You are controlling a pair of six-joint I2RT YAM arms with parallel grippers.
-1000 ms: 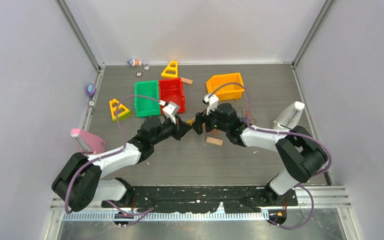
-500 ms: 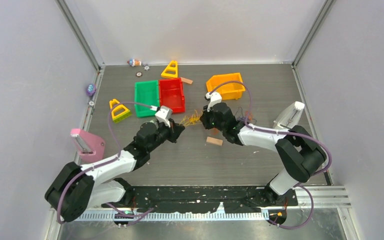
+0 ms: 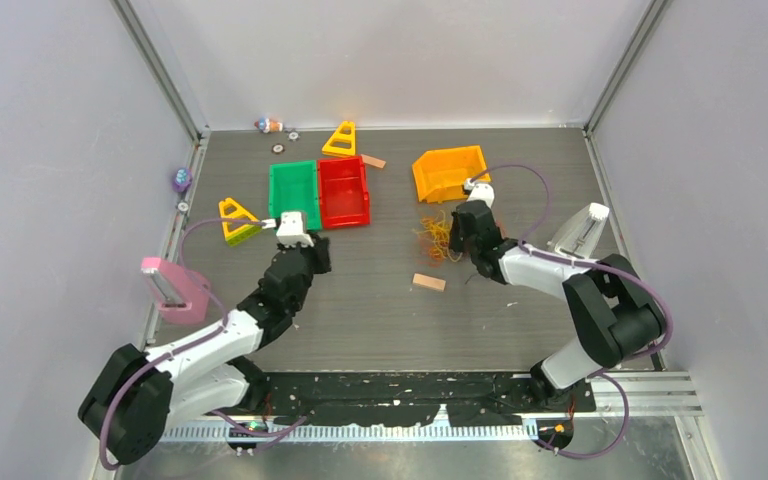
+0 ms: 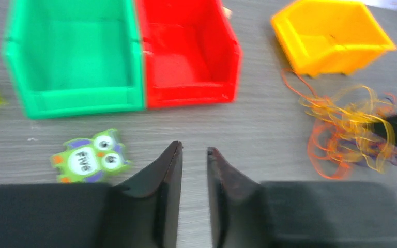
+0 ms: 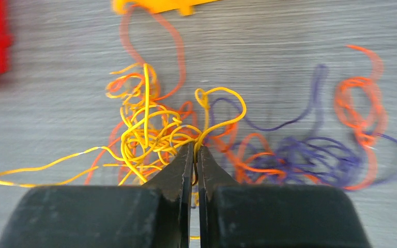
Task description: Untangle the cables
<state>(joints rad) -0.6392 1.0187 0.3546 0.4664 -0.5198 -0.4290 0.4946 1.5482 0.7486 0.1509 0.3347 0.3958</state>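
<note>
Right hand (image 5: 195, 150) is down at the tangle, fingers pinched together on a strand of the yellow cable (image 5: 150, 132) right at the tips, and that strand arcs up in a small loop just ahead of the fingertips. The yellow clump spreads ahead and to the left of this hand, with one long tail running far out to the left along the tabletop (image 5: 289, 41). The purple cable (image 5: 300, 150) lies in loose loops ahead and to the right of the hand. It is crossed by the orange cable (image 5: 362, 101), which curls into a ring further right. Another orange loop reaches away from the hand towards the orange bin (image 5: 150, 5). All the cables (image 3: 432, 237) sit as one heap on the tabletop at the right hand's tips, with that bin just beyond them.

Left hand (image 4: 194, 149) is well apart from the heap, fingers parted by a narrow gap and gripping nothing. From this hand the tangle lies ahead and off to the right. Straight ahead sits the red bin (image 4: 186, 51), with the green bin (image 4: 72, 57) flush against it on the left. An owl tile (image 4: 89, 156) marked "Five" lies flat just left of the left fingertip. A small wooden block (image 3: 428, 282) rests near the right hand, on the side toward the arm bases
</note>
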